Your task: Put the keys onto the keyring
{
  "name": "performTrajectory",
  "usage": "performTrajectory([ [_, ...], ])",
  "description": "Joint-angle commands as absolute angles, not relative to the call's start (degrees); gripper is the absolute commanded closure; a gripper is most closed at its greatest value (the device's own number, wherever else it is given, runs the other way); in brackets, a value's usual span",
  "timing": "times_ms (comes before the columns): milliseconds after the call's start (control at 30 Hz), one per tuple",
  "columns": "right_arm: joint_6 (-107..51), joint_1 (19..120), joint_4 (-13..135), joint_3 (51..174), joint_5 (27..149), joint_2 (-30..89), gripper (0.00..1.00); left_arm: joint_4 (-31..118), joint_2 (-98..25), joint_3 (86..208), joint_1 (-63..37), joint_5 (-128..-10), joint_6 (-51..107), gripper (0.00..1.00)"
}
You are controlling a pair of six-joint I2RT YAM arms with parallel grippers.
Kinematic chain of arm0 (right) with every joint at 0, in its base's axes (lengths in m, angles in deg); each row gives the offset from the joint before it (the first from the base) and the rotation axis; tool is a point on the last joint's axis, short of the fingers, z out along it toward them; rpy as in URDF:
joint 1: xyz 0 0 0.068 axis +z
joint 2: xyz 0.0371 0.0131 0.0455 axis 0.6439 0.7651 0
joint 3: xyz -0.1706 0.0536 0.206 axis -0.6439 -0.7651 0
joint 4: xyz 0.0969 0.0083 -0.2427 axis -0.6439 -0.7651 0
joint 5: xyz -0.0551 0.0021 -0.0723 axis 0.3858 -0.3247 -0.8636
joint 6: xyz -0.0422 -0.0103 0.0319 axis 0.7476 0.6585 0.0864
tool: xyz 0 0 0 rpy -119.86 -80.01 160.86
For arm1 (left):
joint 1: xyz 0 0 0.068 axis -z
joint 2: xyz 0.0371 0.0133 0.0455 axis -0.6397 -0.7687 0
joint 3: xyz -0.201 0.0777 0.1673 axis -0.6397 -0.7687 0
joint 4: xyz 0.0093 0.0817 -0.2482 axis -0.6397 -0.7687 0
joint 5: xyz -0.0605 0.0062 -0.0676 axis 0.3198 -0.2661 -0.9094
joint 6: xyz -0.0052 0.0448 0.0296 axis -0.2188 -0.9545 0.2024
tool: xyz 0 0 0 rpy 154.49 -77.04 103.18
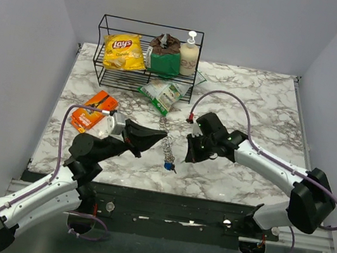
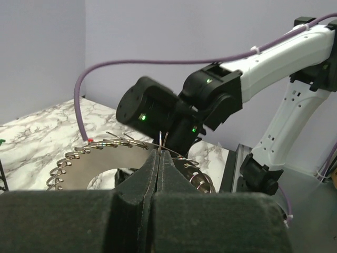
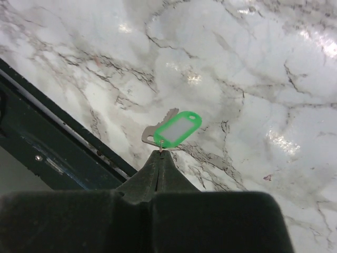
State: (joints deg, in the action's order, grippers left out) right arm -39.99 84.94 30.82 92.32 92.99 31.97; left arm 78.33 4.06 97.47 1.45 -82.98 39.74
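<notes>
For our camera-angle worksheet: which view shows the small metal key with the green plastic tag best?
The right wrist view: the small metal key with the green plastic tag shows whole, pinched by its ring between the shut fingers of the right gripper. In the top external and left wrist views it cannot be made out.

Lighting: bright, even, overhead. Glare: white patches on marble worktop, above and right of green key. Shadow: soft, faint, beside the key. Focus: near foreground blurred, dark.
</notes>
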Motion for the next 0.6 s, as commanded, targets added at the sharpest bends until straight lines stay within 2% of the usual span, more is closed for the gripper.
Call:
performTrajectory([
  [0, -32.0, 84.6, 28.1, 95.1, 93.2, 27.4, 0.99, 76.1, 5.4, 100.5, 1.1, -84.6, 35.6, 1.0],
  [300, -23.6, 84.6, 29.6, 94.0, 96.8, 15.3, 0.99, 64.6, 6.5, 104.5, 1.2, -86.1, 26.1, 1.0],
  [567, -17.7, 84.6, 34.5, 90.6, 113.2, 5.3, 0.99, 56.8, 7.9, 107.2, 1.1, -87.4, 20.3, 1.0],
])
